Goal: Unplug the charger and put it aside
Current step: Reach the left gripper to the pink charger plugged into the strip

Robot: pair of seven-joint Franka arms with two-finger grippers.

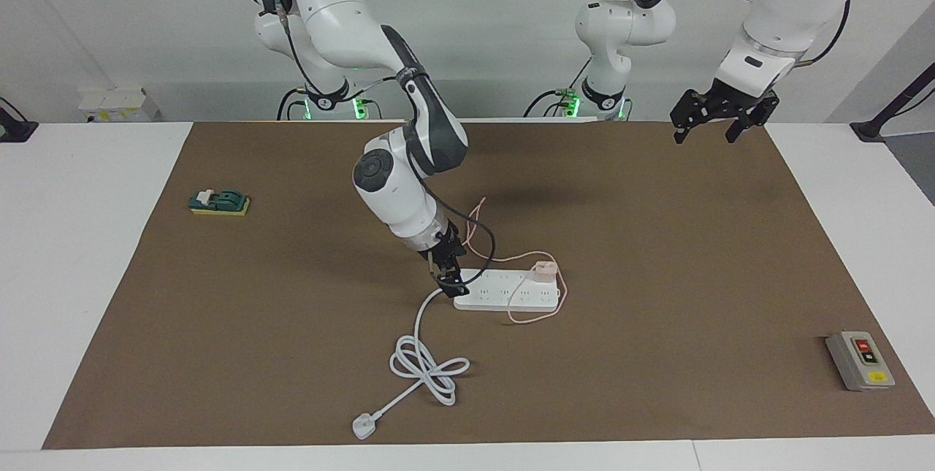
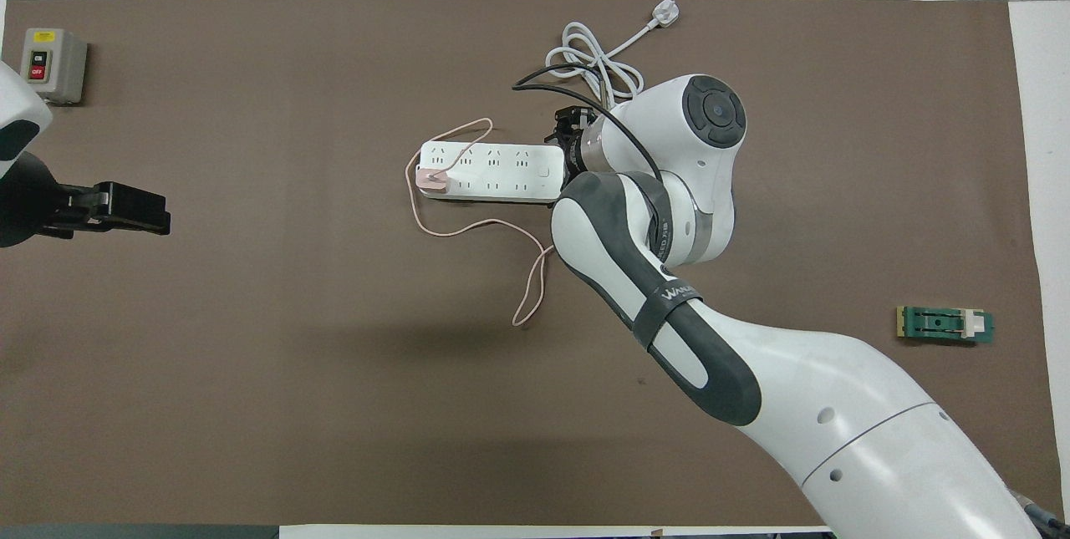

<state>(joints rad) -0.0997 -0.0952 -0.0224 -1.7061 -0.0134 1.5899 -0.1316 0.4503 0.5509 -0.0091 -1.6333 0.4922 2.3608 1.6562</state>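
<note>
The pale pink charger (image 1: 544, 270) is plugged into the white power strip (image 1: 504, 297), at the strip's end toward the left arm. It also shows in the overhead view (image 2: 432, 179), as does the strip (image 2: 493, 172). Its thin pink cable (image 1: 537, 319) loops around that end of the strip and trails toward the robots. My right gripper (image 1: 454, 282) is down at the strip's other end, where the thick white cord leaves it, and touches or nearly touches the strip. My left gripper (image 1: 705, 136) waits open and empty, raised over the mat's left side.
The strip's white cord (image 1: 424, 365) lies coiled farther from the robots, ending in a plug (image 1: 363, 426). A grey switch box (image 1: 860, 360) sits toward the left arm's end. A green block on a yellow pad (image 1: 219, 201) sits toward the right arm's end.
</note>
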